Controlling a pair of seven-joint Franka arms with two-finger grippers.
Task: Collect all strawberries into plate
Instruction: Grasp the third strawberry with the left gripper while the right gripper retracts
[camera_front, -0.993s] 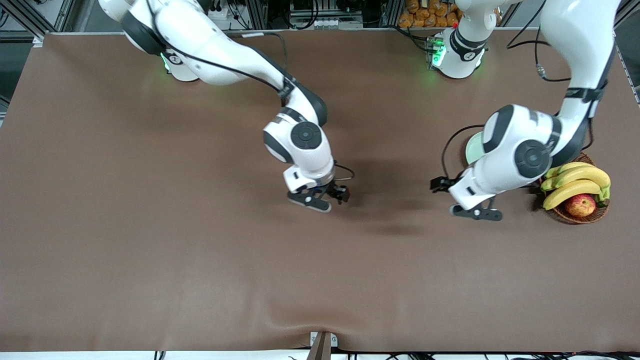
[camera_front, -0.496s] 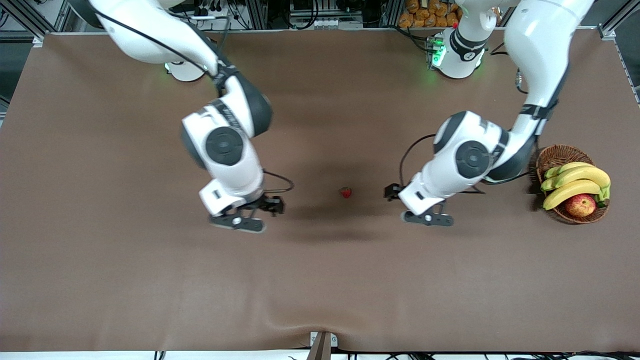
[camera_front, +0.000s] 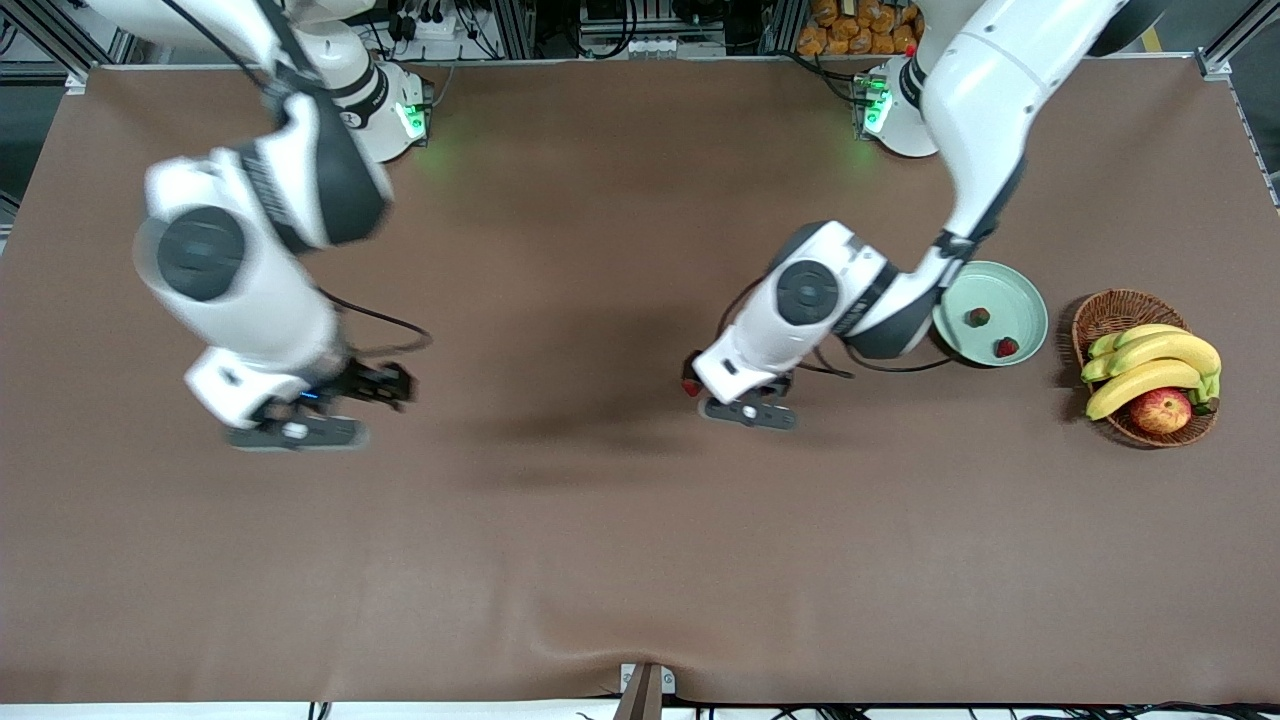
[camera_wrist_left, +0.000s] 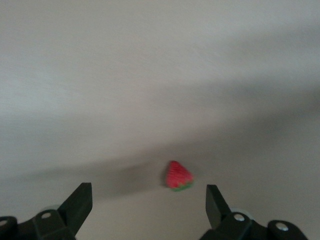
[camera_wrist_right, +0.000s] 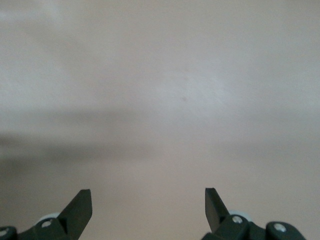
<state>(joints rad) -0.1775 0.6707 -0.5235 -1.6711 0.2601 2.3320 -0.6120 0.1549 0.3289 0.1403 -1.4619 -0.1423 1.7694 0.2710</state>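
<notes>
One strawberry (camera_front: 688, 387) lies on the brown table near the middle, partly hidden under my left hand. In the left wrist view the strawberry (camera_wrist_left: 178, 176) lies on the table between my spread fingers. My left gripper (camera_front: 702, 385) is open and empty over it, and it also shows in the left wrist view (camera_wrist_left: 149, 202). The mint-green plate (camera_front: 1030, 300) sits toward the left arm's end and holds two strawberries (camera_front: 978, 317) (camera_front: 1006, 347). My right gripper (camera_front: 378, 386) is open and empty over bare table toward the right arm's end, and it also shows in the right wrist view (camera_wrist_right: 148, 202).
A brown wicker basket (camera_front: 1112, 308) with bananas (camera_front: 1150, 365) and a red-yellow apple (camera_front: 1161, 410) stands beside the plate, at the left arm's end of the table.
My right arm has swung away from the middle toward its own end of the table. My left arm has moved off the plate to over the lone strawberry. The plate now shows.
</notes>
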